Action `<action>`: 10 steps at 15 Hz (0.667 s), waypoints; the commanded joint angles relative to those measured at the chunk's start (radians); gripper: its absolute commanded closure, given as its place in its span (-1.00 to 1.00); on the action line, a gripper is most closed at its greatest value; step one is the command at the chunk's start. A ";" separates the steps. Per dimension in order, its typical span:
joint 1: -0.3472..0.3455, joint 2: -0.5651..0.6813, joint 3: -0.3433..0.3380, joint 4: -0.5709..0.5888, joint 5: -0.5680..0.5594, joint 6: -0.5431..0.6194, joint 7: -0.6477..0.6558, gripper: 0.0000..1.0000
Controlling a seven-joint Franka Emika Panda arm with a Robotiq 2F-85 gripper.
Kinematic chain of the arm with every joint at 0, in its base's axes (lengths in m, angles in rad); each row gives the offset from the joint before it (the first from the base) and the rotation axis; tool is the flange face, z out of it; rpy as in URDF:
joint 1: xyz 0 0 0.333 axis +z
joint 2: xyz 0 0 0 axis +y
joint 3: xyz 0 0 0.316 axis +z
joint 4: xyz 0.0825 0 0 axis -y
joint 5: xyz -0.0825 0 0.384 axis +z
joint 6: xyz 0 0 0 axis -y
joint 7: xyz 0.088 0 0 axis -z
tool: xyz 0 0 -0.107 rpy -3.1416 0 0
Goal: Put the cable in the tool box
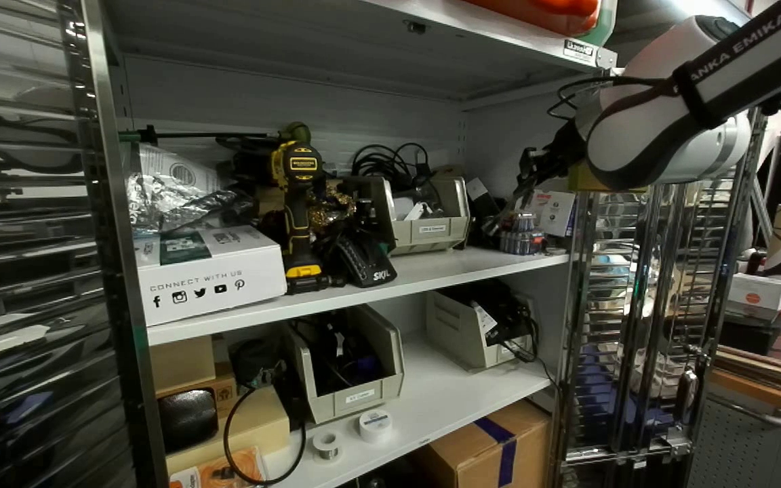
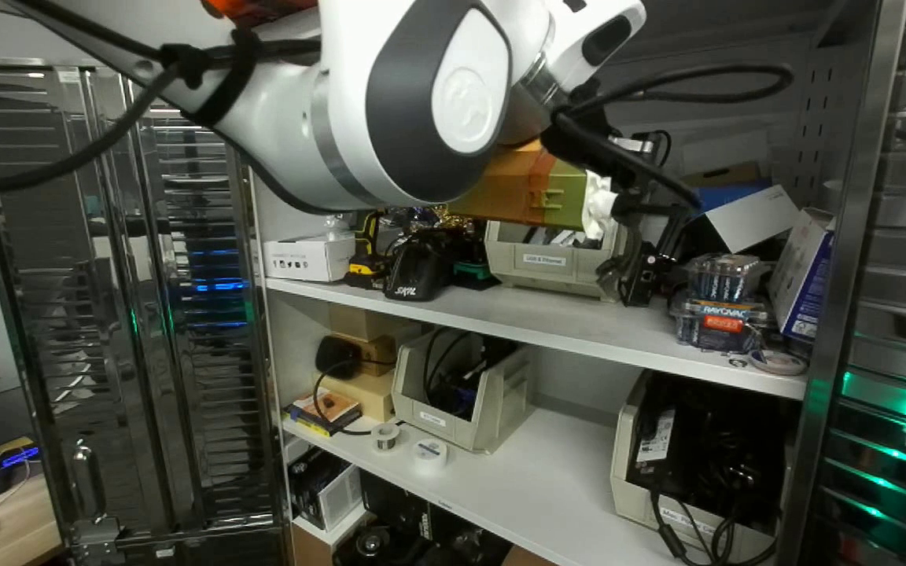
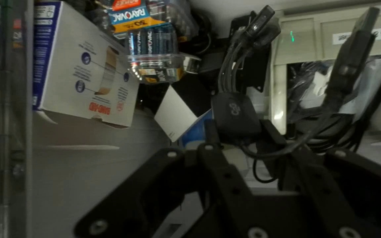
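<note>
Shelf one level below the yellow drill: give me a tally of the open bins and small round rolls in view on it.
Open bins: 2
Small round rolls: 2
Total: 4

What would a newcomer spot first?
Probably the bulky white-and-black robot arm, at the top of an exterior view. Next, the black cable with a square plastic body, pinched in the black gripper. Then the yellow-and-black power tool, upright beside the white cardboard box.
</note>
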 commanded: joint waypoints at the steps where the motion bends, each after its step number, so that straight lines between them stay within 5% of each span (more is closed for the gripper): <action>1: -0.048 0.079 0.051 0.119 0.037 0.006 0.132 0.70; 4: 0.096 0.133 0.007 0.206 0.168 -0.041 0.125 0.70; 6: 0.166 0.163 0.031 0.261 0.368 -0.091 0.025 0.70; 10: 0.198 0.200 0.051 0.387 0.636 -0.203 -0.158 0.71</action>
